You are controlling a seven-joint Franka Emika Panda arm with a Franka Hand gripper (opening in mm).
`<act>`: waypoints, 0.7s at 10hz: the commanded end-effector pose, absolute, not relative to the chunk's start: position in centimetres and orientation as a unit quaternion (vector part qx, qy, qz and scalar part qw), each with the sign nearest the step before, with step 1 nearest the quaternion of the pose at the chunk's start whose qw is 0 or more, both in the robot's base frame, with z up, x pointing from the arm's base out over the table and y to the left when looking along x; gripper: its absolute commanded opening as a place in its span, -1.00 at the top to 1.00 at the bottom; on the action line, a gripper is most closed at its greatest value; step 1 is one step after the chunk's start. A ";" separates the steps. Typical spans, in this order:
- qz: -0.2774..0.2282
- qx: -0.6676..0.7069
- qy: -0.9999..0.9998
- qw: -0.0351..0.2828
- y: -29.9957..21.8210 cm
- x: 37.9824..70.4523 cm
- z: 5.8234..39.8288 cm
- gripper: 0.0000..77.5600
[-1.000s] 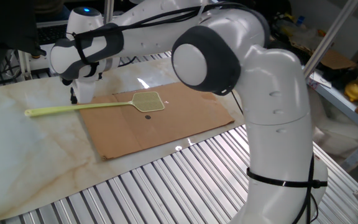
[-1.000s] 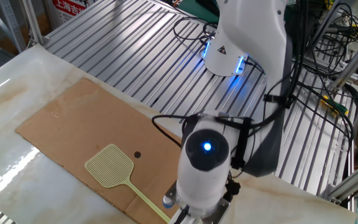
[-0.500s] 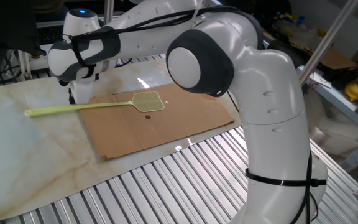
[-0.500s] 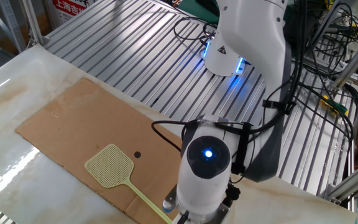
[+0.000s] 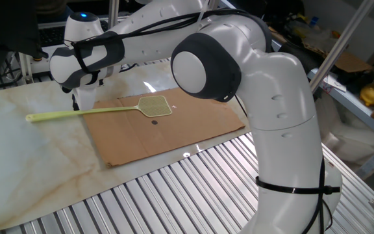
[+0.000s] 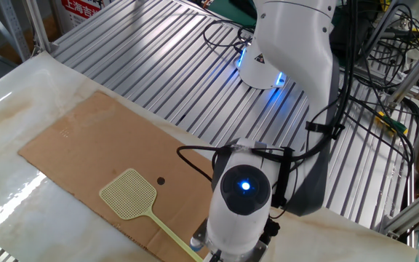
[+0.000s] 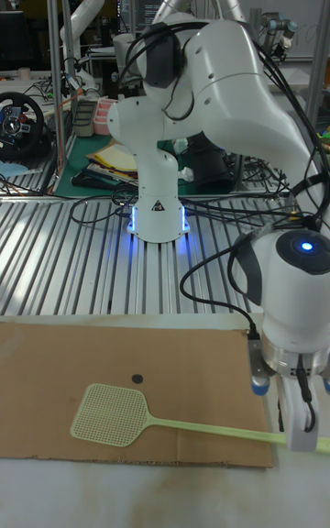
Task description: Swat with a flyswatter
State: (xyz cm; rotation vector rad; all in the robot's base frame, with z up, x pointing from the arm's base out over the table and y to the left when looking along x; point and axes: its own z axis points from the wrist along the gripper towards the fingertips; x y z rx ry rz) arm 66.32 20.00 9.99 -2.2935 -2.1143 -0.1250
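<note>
While the flyswatter (image 5: 102, 110) lies flat across the table (image 5: 18, 162), its squarish mesh head (image 7: 110, 415) rests on the cardboard sheet (image 5: 174, 130) just beside a small dark spot (image 6: 161, 181), and its long thin handle (image 5: 63, 114) runs off the cardboard's edge onto the pale marble surface. The gripper (image 7: 305, 418) hangs at the handle, well away from the head and about midway along the handle, with 1 pale finger (image 7: 299, 424) reaching down to the handle in the tall fixed view. Whether the jaws are closed on the plastic, only straddle it or do neither cannot be told: the fingertips show only small, by the handle, in one fixed view and are out of frame in the other, and the tall view shows the finger overlapping the handle without making contact clear. As a judgement, the swatter looks very light, with a handle that is thin and springy and a head that will flex and lag behind when swung. The smooth, narrow plastic may twist or slide between flat pads, so a firm pinch squarely across the handle seems wise. Taking hold toward the tail end gives the longest swing and the most whip at the head, but also the least control of where the mesh lands; a grasp nearer the middle, as the gripper's position suggests, would trade reach for aim at the dark spot.
</note>
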 end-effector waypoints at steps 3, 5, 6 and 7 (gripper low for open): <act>-0.037 -0.732 -0.681 0.005 19.9 67.1 9.7 -1.00; -0.037 -0.732 -0.681 0.005 19.9 67.1 9.7 -1.00; -0.037 -0.732 -0.681 0.005 19.9 67.1 9.7 -1.00; -0.037 -0.732 -0.681 0.005 19.9 67.1 9.7 -1.00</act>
